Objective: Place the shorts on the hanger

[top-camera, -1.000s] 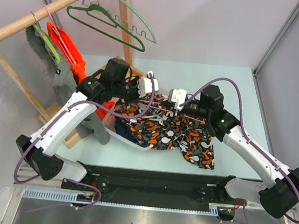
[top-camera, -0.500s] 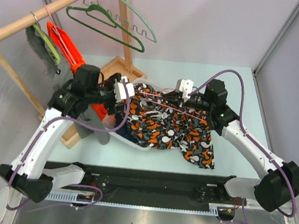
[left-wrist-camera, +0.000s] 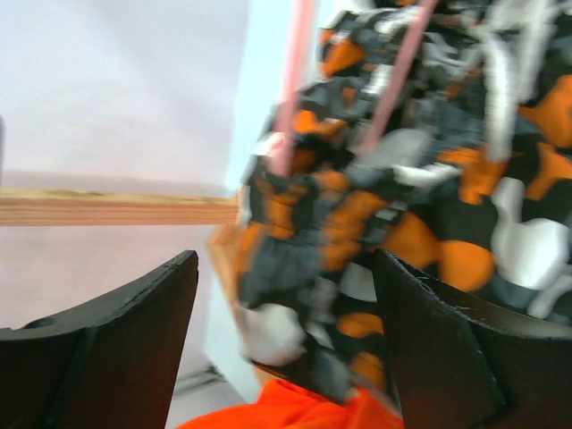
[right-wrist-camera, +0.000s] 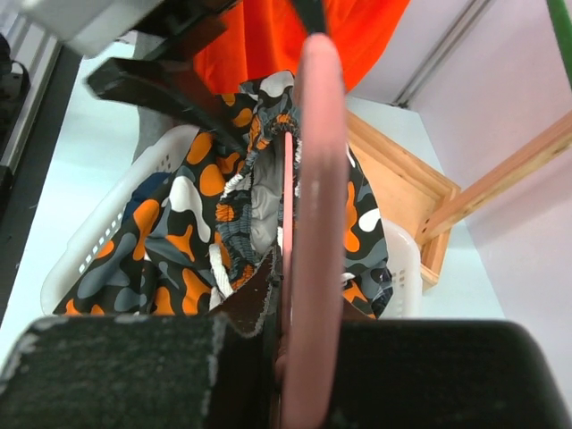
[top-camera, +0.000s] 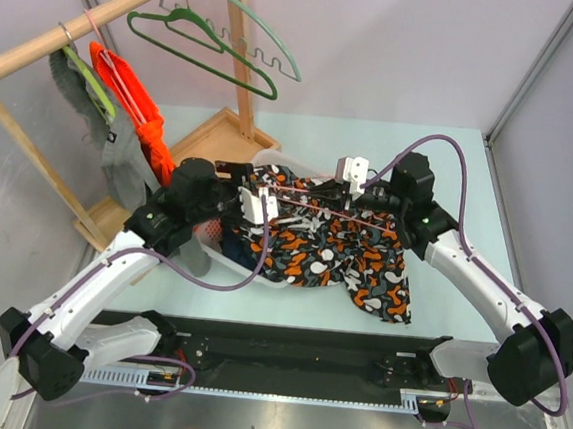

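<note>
At the bottom of the top view the two arms rise from their bases and reach toward the middle of the frame. Just above them the shorts (top-camera: 338, 254) lie spread at centre. One leg trails down and right onto the table (top-camera: 461, 170), and the rest is heaped over the rim of a white basket (top-camera: 224, 259) at centre left. The hanger (top-camera: 339, 212) lies across the upper part of the shorts, its pink wires running left to right through the cloth.

The left gripper (top-camera: 262, 204), left of centre, sits at the hanger's left end. In the left wrist view its black fingers (left-wrist-camera: 134, 349) stand wide apart at the lower corners. A bunched edge of the shorts (left-wrist-camera: 357, 223) lies between and beyond them, unpinched. Two wires of the hanger (left-wrist-camera: 293, 80) enter the cloth at the top of that frame.

The right gripper (top-camera: 350, 176), just above centre, has the hanger near its middle. In the right wrist view its jaws are closed on the hanger (right-wrist-camera: 317, 179), which runs straight up mid-frame over the shorts (right-wrist-camera: 179, 223).

Farthest, at the upper left of the top view, a wooden rail (top-camera: 82, 28) carries an orange garment (top-camera: 135, 111), a grey garment (top-camera: 119, 155), a dark green hanger (top-camera: 202, 59) and a pale green hanger (top-camera: 297, 73).
</note>
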Controlling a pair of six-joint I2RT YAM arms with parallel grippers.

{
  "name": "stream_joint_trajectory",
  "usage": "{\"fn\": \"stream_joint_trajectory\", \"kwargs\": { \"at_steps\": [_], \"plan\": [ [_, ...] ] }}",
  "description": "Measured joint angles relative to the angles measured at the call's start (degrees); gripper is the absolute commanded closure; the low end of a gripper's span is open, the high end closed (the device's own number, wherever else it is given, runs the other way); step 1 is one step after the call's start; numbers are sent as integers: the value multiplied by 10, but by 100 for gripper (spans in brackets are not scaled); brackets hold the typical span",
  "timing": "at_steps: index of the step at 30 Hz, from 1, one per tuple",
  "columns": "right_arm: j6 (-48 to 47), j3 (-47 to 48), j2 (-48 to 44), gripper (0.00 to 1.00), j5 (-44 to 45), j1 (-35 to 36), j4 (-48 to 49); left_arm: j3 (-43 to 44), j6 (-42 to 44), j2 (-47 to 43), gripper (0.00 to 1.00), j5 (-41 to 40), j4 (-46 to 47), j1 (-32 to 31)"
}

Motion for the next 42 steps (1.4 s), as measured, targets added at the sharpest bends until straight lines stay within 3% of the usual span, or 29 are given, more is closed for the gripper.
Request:
{"fn": "stream_joint_trajectory", "kwargs": {
  "at_steps": [5,8,10,13,14,15,17,18,21,22,26,33,37,42],
  "plan": [
    [-35,2,0,100,-10,9,-28,3,8,19,41,-8,17,-1],
    [-60,5,0,100,-10,19,-39,14,15,30,58,13,-10,0],
    [-71,5,0,100,-10,24,-40,32,16,39,63,41,-44,3],
    [-81,11,1,100,-12,27,-41,66,9,56,83,82,-84,12],
    [-83,15,2,100,-12,28,-41,81,6,65,98,96,-100,16],
    [-86,18,2,98,-12,28,-41,95,0,73,100,111,-112,21],
    [-93,22,2,81,-10,27,-42,116,-10,87,100,135,-135,32],
    [-95,24,1,60,-8,26,-44,120,-16,90,100,145,-140,36],
    [-89,24,-14,24,-3,19,-75,122,-26,92,100,168,-150,48],
    [-82,24,-24,20,-1,15,-89,122,-30,92,100,172,-153,54],
    [-35,28,-85,16,27,-24,-144,125,-36,96,100,188,-167,72],
    [48,10,-220,30,61,-144,-237,153,-83,131,100,202,-173,82],
    [57,-80,-298,29,99,-128,-250,167,-108,149,100,207,-174,86],
    [53,-189,-307,25,237,-20,-201,184,-135,164,100,215,-174,87]
  ]
}}
